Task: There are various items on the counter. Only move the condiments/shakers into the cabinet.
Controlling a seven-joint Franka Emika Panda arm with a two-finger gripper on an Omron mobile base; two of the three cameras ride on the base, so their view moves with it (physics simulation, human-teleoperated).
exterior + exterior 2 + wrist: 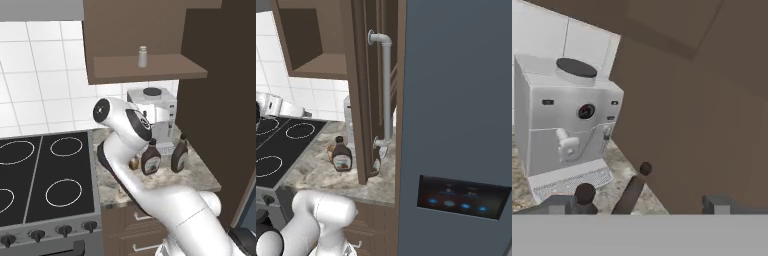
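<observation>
The small pale shaker stands on the shelf of the open brown cabinet. Two dark brown bottles stand on the speckled counter in front of the coffee machine. A brown food lump lies left of them. In the hand view my gripper is open and empty above the bottles. One black cap sits by the left fingertip; the other bottle lies between the fingers. From the right base view one bottle shows fully and the other is half hidden by the cabinet door.
A silver coffee machine stands at the back of the counter. The black stovetop lies to the left. The open cabinet door hangs over the counter's right part, and a tall grey fridge stands beside it.
</observation>
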